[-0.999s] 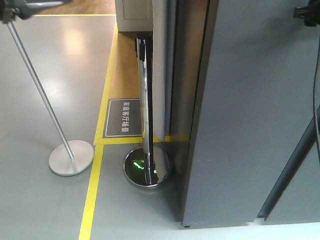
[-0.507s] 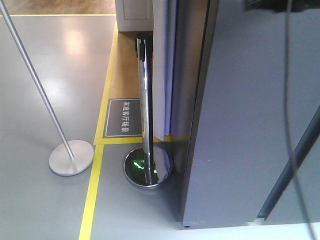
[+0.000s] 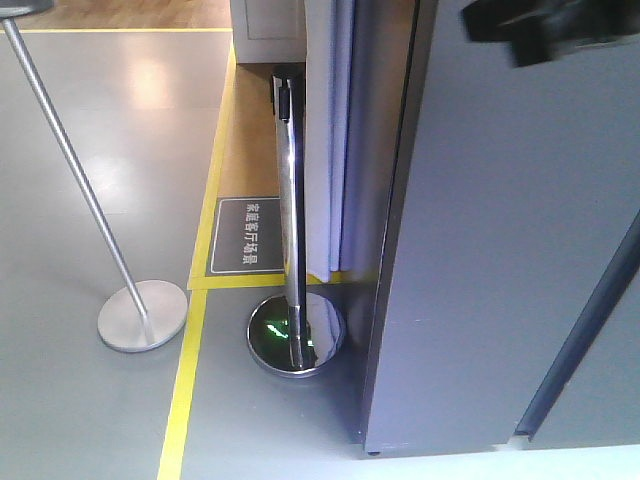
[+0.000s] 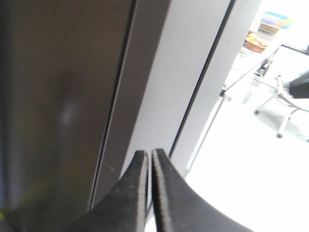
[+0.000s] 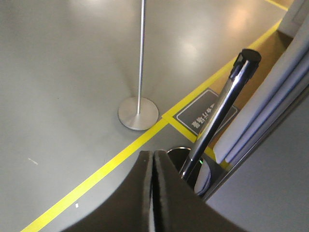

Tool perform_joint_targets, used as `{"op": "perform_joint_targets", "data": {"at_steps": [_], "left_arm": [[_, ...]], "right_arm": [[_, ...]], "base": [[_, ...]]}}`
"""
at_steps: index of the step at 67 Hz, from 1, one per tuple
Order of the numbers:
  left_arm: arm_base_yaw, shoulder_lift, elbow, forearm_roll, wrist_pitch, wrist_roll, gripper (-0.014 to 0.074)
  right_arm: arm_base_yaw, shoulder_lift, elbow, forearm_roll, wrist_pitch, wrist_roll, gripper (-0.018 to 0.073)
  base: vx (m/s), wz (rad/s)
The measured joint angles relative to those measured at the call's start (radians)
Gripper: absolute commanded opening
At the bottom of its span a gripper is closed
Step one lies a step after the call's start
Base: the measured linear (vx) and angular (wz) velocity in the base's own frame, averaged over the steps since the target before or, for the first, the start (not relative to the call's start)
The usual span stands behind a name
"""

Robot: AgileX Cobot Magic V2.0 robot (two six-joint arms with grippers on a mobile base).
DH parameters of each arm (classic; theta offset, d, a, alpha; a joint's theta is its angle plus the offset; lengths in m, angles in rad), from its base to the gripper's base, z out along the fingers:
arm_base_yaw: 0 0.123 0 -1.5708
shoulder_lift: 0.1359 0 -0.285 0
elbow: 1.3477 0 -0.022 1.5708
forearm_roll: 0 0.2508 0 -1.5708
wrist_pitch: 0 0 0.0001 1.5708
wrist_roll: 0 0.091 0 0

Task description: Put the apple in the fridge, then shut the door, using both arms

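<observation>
Right wrist view: grey floor sign (image 5: 206, 117) with unreadable white characters; both jaws pressed together, empty, beside the fridge (image 3: 500, 250).

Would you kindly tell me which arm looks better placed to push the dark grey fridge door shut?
Probably left: the left gripper, shut, faces the dark grey fridge panel closely. The right gripper, also shut, points at the grey floor beside a chrome post.
</observation>
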Motion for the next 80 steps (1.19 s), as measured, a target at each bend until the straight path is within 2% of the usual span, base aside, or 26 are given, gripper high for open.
{"op": "perform_joint_targets", "data": {"at_steps": [13, 20, 32, 41, 51, 63, 73, 80], "left_arm": [[0.0, -0.178, 0.073, 0.0, -0.009, 0.0, -0.0008], [0.0, -0.284, 0.119, 0.0, -0.013, 0.0, -0.0008], [0.0, -0.457, 0.196, 0.0, -0.01, 0.0, -0.0008], [0.0, -0.586, 0.292, 0.0, 0.117, 0.0, -0.0008], [0.0, -0.715, 0.495, 0.0, 0.195, 0.0, -0.0008], [0.0, -0.879, 0.811, 0.0, 0.267, 0.0, -0.0008], [0.0, -0.978, 1.095, 0.0, 0.446, 0.0, -0.0008], [0.0, -1.0, 1.234, 0.0, 0.523, 0.0, -0.0008]], "right_arm": [[0.0, -0.092, 0.002, 0.004, 0.034, 0.006, -0.0005], [0.0, -0.15, 0.077, 0.012, -0.015, 0.009, -0.0005], [0.0, -0.287, 0.419, 0.016, -0.273, 0.009, -0.0004], [0.0, -0.414, 0.7, 0.023, -0.373, 0.009, -0.0004], [0.0, -0.593, 0.982, 0.029, -0.463, 0.002, -0.0004], [0.0, -0.812, 1.229, 0.033, -0.487, 0.001, -0.0004], [0.0, -0.938, 1.357, 0.033, -0.487, 0.002, -0.0004], [0.0, -0.985, 1.392, 0.033, -0.484, 0.002, -0.0003]], "base": [[0.0, 0.0], [0.0, 0.0], [0.0, 0.0], [0.0, 0.0], [0.0, 0.0], [0.0, 0.0], [0.0, 0.0], [0.0, 0.0]]}}
